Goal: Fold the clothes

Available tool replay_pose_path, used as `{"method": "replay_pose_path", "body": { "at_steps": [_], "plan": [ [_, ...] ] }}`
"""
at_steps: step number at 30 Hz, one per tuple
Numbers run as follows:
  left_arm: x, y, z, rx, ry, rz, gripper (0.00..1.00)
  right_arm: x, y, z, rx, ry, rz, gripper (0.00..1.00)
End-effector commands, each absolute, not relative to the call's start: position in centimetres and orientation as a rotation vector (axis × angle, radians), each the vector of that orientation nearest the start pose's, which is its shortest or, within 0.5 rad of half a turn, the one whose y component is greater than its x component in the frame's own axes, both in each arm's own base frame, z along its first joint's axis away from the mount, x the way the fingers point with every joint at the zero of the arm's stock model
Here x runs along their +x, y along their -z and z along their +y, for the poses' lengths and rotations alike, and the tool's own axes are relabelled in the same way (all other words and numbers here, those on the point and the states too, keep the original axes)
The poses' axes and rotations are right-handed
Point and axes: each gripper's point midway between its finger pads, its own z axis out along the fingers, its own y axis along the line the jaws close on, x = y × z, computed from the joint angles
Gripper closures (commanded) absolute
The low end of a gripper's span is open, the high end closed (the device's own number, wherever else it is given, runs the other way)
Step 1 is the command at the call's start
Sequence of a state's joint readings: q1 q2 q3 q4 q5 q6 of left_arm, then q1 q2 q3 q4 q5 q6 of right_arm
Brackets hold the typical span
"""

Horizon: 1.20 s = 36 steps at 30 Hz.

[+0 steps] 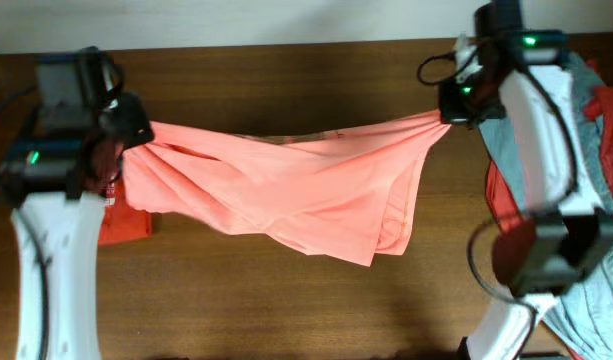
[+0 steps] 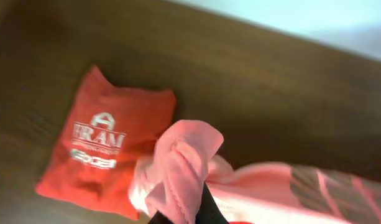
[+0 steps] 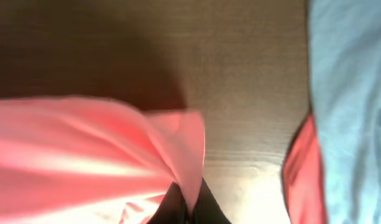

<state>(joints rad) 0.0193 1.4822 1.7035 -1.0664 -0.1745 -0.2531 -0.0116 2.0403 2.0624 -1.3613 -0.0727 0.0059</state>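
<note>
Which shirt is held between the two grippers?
The salmon-pink shirt, stretched across the table; the orange-red shirt lies folded at left, the grey-blue shirt heaped at right.

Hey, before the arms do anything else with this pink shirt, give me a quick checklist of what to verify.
1. Left gripper shut on pink shirt: ok.
2. Right gripper shut on its other end: ok.
3. Shirt spread flat: not ok, bunched and creased.
4. Bare table in front to lay it: ok.
5. Folded FRAM shirt out of the way: cannot tell, it lies close by the left gripper.
</note>
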Motion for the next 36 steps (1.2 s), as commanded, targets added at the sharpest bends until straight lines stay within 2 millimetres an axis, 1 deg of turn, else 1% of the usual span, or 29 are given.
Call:
{"method": "replay_pose_path", "body": {
  "at_steps": [1, 2, 3, 4, 5, 7, 8, 9, 11, 14, 19, 22, 26, 28, 29, 30, 33, 36],
  "plan": [
    [41.4, -26.1, 2.6, -0.362, -0.087, 2.482, 1.0, 45.7, -13.6, 1.8, 0.01, -0.207, 2.951, 0.93],
    [42.1, -25.1, 2.4, -0.356, -0.089, 2.501, 1.0, 46.0, -12.8, 2.1, 0.009, -0.227, 2.957, 0.88],
    [43.2, -23.6, 2.0, -0.347, -0.089, 2.522, 1.0, 46.5, -11.9, 2.3, 0.008, -0.249, 2.959, 0.72],
    [43.8, -22.9, 1.8, -0.342, -0.089, 2.526, 1.0, 46.7, -11.7, 2.3, 0.007, -0.253, 2.959, 0.64],
    [44.6, -22.3, 1.6, -0.335, -0.086, 2.525, 1.0, 46.9, -11.7, 2.3, 0.007, -0.251, 2.949, 0.53],
    [46.1, -21.7, 1.3, -0.322, -0.08, 2.504, 1.0, 47.3, -12.0, 2.3, 0.005, -0.249, 2.929, 0.38],
    [46.8, -21.6, 1.1, -0.316, -0.074, 2.484, 1.0, 47.2, -12.3, 2.3, 0.004, -0.251, 2.927, 0.36],
    [47.0, -21.7, 1.0, -0.314, -0.071, 2.476, 1.0, 47.0, -12.3, 2.4, 0.005, -0.259, 2.934, 0.36],
    [47.2, -21.8, 0.8, -0.309, -0.069, 2.469, 1.0, 45.7, -12.1, 3.1, -0.017, -0.303, 2.984, 0.38],
    [47.1, -21.8, 1.0, -0.315, -0.087, 2.468, 1.0, 44.0, -11.8, 3.9, -0.078, -0.314, 3.049, 0.39],
    [47.0, -21.7, 1.1, -0.316, -0.094, 2.475, 1.0, 41.2, -11.4, 5.9, -0.275, -0.328, 3.14, 0.41],
    [46.8, -21.6, 1.1, -0.316, -0.096, 2.482, 1.0, 39.8, -10.0, 6.9, -0.325, -0.335, 3.193, 0.41],
    [46.8, -21.6, 1.1, -0.316, -0.095, 2.483, 1.0, 38.2, -6.4, 7.8, -0.358, -0.339, 3.247, 0.42],
    [46.8, -21.6, 1.1, -0.316, -0.095, 2.483, 1.0, 37.9, -4.7, 7.7, -0.356, -0.338, 3.248, 0.43],
    [46.8, -21.6, 1.1, -0.316, -0.095, 2.483, 1.0, 38.1, -4.3, 7.7, -0.354, -0.329, 3.241, 0.43],
    [46.8, -21.6, 1.1, -0.316, -0.093, 2.483, 1.0, 38.6, -3.3, 7.1, -0.317, -0.265, 3.227, 0.43],
    [46.8, -21.5, 1.1, -0.315, -0.091, 2.487, 1.0, 39.5, -2.2, 5.9, -0.28, -0.136, 3.196, 0.42],
    [46.7, -21.4, 1.0, -0.315, -0.091, 2.491, 1.0, 40.1, -2.1, 5.5, -0.285, -0.095, 3.175, 0.42]
  ]
}}
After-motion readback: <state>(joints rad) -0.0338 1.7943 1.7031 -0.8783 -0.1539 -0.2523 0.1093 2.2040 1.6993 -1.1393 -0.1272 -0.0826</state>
